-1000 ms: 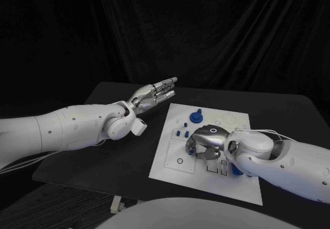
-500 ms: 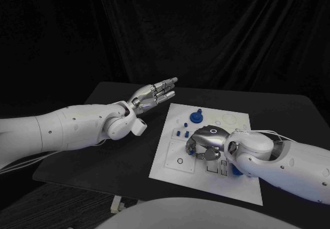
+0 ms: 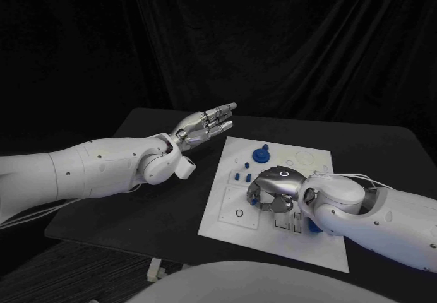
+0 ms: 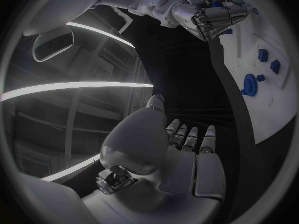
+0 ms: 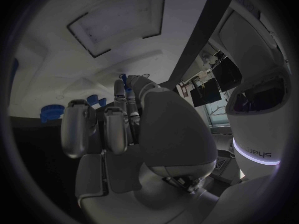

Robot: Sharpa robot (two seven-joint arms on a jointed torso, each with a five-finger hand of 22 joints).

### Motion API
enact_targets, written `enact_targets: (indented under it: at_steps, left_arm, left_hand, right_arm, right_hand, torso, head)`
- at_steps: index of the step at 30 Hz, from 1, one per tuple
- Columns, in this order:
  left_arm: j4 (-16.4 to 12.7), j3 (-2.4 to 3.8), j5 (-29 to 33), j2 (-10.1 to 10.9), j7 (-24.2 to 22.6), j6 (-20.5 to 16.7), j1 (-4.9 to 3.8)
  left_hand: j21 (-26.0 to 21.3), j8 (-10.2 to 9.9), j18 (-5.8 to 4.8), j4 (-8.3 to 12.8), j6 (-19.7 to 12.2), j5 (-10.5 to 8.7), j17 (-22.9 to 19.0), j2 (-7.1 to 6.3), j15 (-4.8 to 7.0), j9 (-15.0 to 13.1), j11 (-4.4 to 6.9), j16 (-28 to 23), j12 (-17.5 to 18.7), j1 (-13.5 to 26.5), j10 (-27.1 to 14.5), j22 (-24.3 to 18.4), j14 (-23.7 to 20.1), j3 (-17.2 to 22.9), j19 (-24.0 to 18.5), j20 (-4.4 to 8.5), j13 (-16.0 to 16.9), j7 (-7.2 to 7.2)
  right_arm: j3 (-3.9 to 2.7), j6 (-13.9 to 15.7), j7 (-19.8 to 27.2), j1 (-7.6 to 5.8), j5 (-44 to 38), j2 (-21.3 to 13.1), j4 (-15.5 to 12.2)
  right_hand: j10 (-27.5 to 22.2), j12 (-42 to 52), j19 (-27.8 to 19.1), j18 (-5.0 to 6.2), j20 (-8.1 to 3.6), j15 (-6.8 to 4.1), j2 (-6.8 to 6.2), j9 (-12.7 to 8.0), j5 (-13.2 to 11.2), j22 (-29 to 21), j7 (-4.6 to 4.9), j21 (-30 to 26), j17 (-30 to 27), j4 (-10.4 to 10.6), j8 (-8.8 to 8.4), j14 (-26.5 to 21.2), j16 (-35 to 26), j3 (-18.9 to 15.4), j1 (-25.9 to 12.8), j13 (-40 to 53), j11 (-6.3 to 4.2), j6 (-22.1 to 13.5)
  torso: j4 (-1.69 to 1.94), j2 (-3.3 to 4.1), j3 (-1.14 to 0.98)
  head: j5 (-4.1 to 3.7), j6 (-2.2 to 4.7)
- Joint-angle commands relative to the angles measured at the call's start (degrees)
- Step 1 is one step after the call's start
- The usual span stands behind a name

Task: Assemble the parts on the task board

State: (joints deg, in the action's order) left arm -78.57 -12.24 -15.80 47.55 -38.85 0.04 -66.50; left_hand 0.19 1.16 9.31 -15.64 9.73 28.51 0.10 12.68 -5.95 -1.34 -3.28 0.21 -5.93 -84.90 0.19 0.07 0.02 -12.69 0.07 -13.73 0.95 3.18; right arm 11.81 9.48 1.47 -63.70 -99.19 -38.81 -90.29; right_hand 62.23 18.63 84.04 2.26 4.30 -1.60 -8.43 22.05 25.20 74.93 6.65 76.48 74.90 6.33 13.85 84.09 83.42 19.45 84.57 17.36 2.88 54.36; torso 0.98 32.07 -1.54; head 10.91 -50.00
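Note:
The white task board point(image 3: 273, 237) lies mid-table. On its far part stands a round blue part with a knob point(image 3: 259, 153), and several small blue pegs point(image 3: 240, 177) stand nearer. My right hand point(image 3: 271, 189) is curled down over the board's middle, fingertips well above the surface. A small blue part point(image 5: 123, 77) shows between its fingertips, and blue also peeks from its fingers point(image 4: 215, 5) in the left wrist view. My left hand point(image 3: 206, 122) hovers flat above the table, left of the board's far corner, fingers straight and holding nothing.
Another blue piece point(image 3: 312, 226) sits on the board beside my right forearm. Outlined slots and a ring mark point(image 3: 237, 214) show on the board's near left. Bare black table point(image 3: 136, 208) lies left of the board, under my left arm.
My right hand has stayed in place. The left hand and the parts on the board have not moved.

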Motion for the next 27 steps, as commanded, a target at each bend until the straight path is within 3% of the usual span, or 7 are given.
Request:
enact_targets:
  at_steps: [1,27]
  left_arm:
    - [-0.01,0.07,0.46,-0.04,-5.45,0.54,0.08]
    - [0.36,0.06,0.46,-0.31,-4.48,1.18,0.23]
  left_hand:
    - [-0.19,0.30,1.03,0.09,-0.06,0.36,-0.10,-0.02,-0.43,-0.07,-0.39,-0.21,-0.31,-0.41,-0.01,-0.07,-0.02,0.31,-0.07,-0.51,0.06,0.47]
    - [-0.19,0.38,1.05,0.57,0.37,0.85,-0.10,-0.11,-1.34,-0.12,-0.32,-0.21,-0.40,-1.27,-0.02,-0.07,-0.02,0.72,-0.07,-1.86,0.07,0.84]
  right_arm:
    - [-0.04,1.90,-0.44,0.15,-0.11,-0.10,-0.25]
    - [-0.04,1.16,-0.59,0.31,-0.11,0.06,0.43]
  right_hand:
    - [-0.19,0.23,0.38,0.96,0.26,0.16,-0.08,0.07,0.07,10.76,0.01,-0.08,1.79,-0.34,-0.31,2.84,-0.33,-0.02,-0.26,0.11,-0.02,-0.35]
    - [-0.28,0.36,0.28,1.00,0.30,0.21,-0.17,0.17,-0.09,10.71,-0.06,-0.27,1.55,-0.52,-0.54,2.75,-0.47,0.07,-0.43,0.21,0.03,-0.68]
  torso:
    - [0.01,-0.01,0.00]
    - [0.01,-0.02,0.01]
  head:
    - [0.01,0.00]
    - [-0.03,0.00]
